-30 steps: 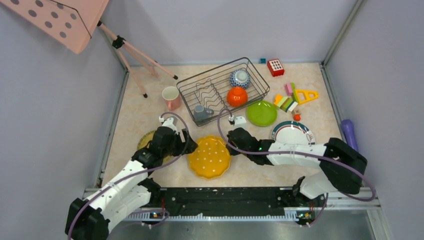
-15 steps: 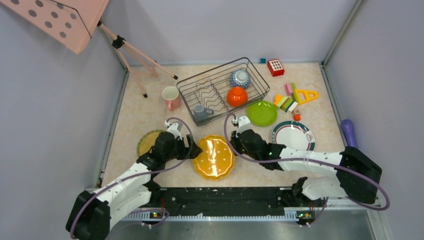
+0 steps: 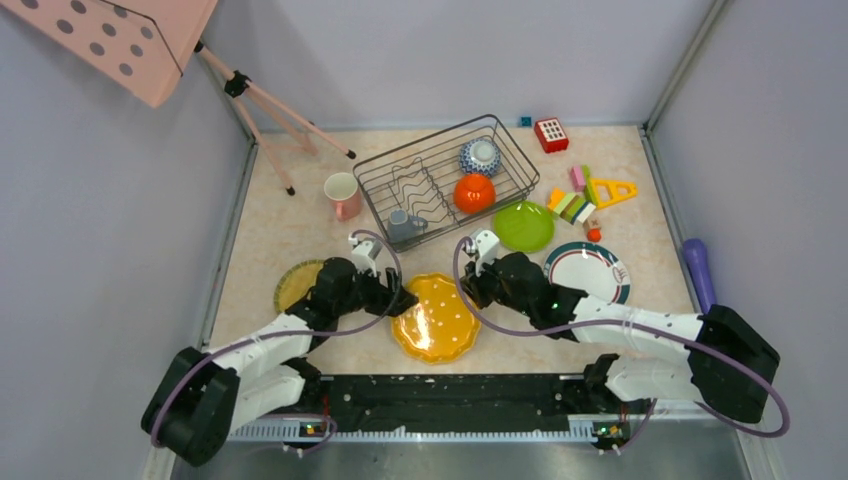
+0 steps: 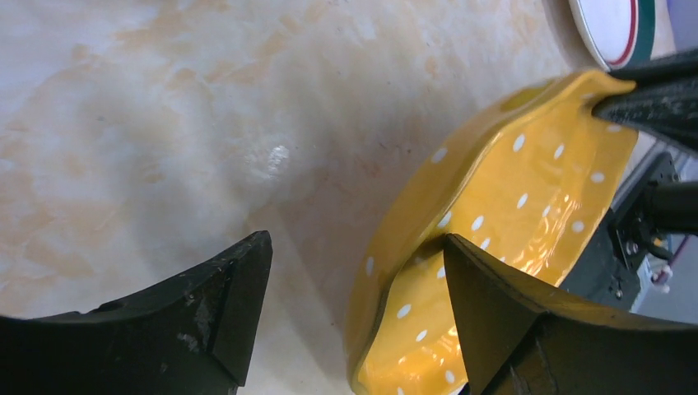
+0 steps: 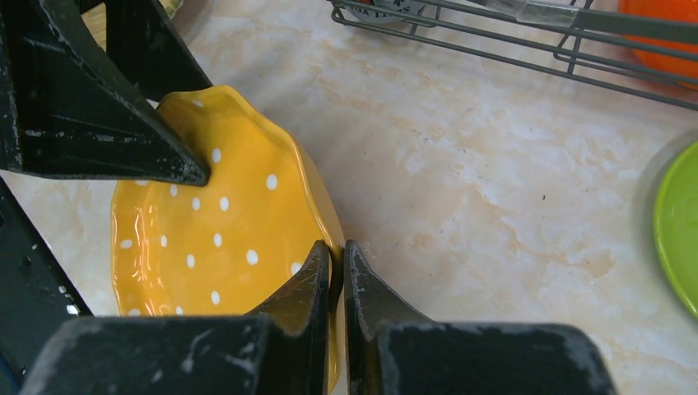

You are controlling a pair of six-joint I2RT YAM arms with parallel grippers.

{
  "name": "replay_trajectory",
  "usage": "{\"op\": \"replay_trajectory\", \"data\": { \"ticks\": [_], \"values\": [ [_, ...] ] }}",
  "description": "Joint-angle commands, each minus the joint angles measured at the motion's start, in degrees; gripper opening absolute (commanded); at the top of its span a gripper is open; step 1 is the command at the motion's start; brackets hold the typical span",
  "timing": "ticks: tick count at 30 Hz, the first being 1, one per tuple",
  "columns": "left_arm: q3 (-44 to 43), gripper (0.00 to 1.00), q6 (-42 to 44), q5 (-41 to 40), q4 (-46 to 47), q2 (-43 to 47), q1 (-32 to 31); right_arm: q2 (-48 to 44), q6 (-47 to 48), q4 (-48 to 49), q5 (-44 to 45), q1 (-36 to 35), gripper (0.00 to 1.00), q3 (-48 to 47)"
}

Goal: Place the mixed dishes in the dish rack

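1. Top external: table (image 3: 290, 235) w/ dish rack (image 3: 415, 188) at back centre. Already in it: orange-red bowl (image 3: 474, 192), patterned bowl (image 3: 480, 157), grey mug (image 3: 404, 226).
2. Dotted yellow plate (image 3: 436, 318) is at front centre, on or just off the table, well short of the rack, between both arms. Left wrist view suggests it's tipped, one side up.
3. Other dishes outside the rack:
   - second yellow plate (image 3: 293, 283), partly under the L arm
   - lime green plate (image 3: 523, 226), just beside the rack's near-right side
   - white green-rimmed plate (image 3: 585, 270), R of that
   - pink mug (image 3: 343, 195), L of the rack
4. Right gripper (image 5: 336, 276): jaws clamped on the dotted yellow plate's thin rim, a narrow pinch near the edge.
5. Left gripper (image 4: 354, 304): jaws wide apart, straddling the opposite rim. One finger is inside the dish, one over the table. Not gripping.
6. Risks, as I judge them:
   - Glossy glaze plus a one-sided edge pinch means the plate could swivel or slip out if lifted fast.
   - L finger inside the dish could shove the plate against R's hold and lever it loose.
   - Arms are close together, so they could knock each other.
   - On the way to the rack, the rim could catch the rack wall or hit the grey mug.
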State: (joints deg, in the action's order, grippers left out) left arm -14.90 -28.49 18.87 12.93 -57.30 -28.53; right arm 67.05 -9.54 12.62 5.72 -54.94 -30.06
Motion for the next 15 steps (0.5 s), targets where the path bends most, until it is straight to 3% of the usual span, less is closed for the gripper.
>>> {"op": "replay_trajectory", "data": {
  "ticks": [1, 6, 9, 15],
  "values": [
    [-1.52, 0.8, 2.05, 10.64, 8.82, -4.85, 0.3, -2.9, 4.04, 6.21, -7.1, 2.93, 0.0, -1.69],
    [-1.3, 0.74, 0.27, 17.83, 14.52, -7.64, 0.29, -1.4, 5.13, 6.29, -7.04, 3.43, 0.0, -2.49],
    [-1.64, 0.54, -0.54, 20.47, 16.16, -7.73, 0.25, -0.91, 5.3, 6.84, -6.02, 3.48, 0.0, -2.78],
    [-1.65, 0.37, -0.81, 19.56, 14.72, -2.54, 0.26, -0.68, 6.61, 5.4, -5.98, 4.28, 0.0, -3.82]
  ]
}}
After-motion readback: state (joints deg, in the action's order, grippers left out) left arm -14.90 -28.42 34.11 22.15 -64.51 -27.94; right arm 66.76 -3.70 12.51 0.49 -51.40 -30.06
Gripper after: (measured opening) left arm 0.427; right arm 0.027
